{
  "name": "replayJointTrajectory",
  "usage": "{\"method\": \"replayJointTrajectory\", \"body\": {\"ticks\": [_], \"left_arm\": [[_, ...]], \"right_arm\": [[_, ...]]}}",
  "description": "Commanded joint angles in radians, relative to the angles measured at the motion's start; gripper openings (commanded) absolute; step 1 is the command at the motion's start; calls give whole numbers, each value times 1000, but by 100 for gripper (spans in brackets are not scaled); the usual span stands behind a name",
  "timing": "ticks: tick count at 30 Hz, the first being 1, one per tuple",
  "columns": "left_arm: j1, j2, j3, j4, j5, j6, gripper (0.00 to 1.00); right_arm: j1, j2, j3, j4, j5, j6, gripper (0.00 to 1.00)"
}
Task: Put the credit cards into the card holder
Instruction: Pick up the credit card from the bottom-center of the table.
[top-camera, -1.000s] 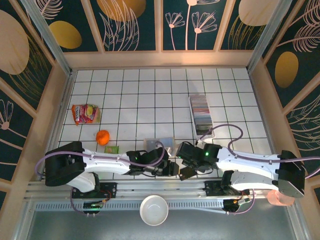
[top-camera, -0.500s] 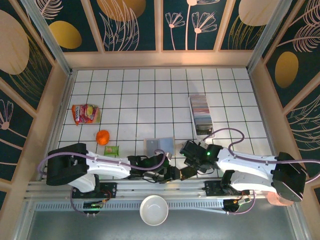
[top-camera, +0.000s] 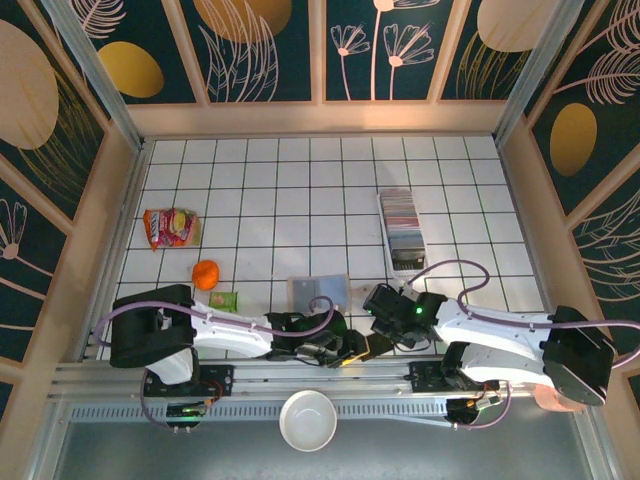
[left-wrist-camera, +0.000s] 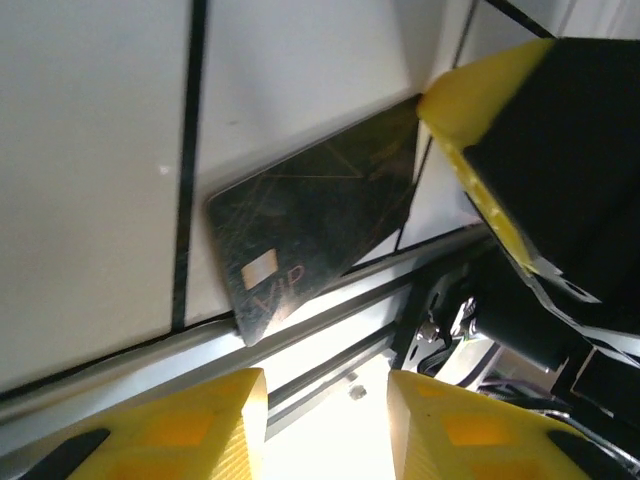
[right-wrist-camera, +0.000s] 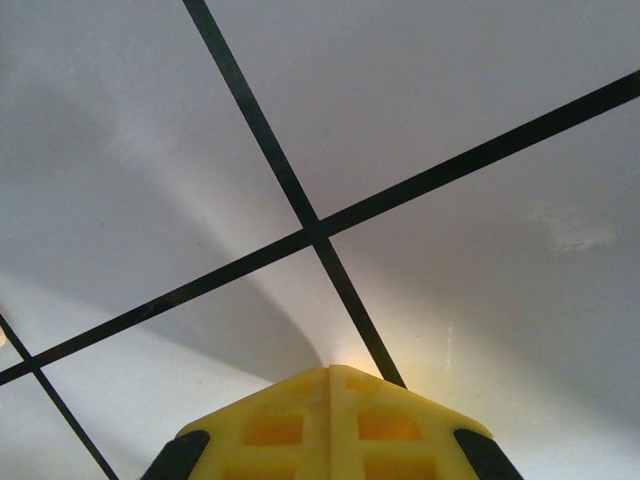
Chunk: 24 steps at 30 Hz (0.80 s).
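Shifted right along near edge with left gripper (left-wrist-camera: 325, 425), jaws apart by card (left-wrist-camera: 320, 220), right gripper (right-wrist-camera: 330, 392) closed tip-down on its corner; could've easily shoved card off table (left-wrist-camera: 100, 150).

Overhead camera looks down on the whole table (top-camera: 250, 180); wrist cameras face its tiles closely

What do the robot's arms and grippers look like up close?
The left arm and right arm have white links, black joints and lilac cables looping along them. The left gripper and right gripper have blocky yellow fingers with black patches.
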<state>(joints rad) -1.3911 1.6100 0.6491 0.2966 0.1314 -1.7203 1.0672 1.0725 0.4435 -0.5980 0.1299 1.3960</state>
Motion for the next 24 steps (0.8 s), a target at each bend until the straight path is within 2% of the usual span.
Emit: {"method": "replayJointTrajectory", "body": {"ticks": [1, 8, 18, 20, 24], "left_arm": [[-14, 17, 10, -66, -12, -170, 37], [-29, 78, 32, -35, 18, -215, 35], [-29, 98, 40, -42, -24, -246, 34], [-29, 123, 29, 3, -23, -255, 33], [-30, 138, 64, -10, -38, -223, 32]], "right_arm": [[-10, -5, -29, 0, 12, 14, 0], [-9, -26, -37, -14, 7, 23, 0], [4, -37, -52, 3, -3, 46, 0], [7, -39, -54, 5, -1, 49, 0], [8, -44, -60, 13, -2, 54, 0]]}}
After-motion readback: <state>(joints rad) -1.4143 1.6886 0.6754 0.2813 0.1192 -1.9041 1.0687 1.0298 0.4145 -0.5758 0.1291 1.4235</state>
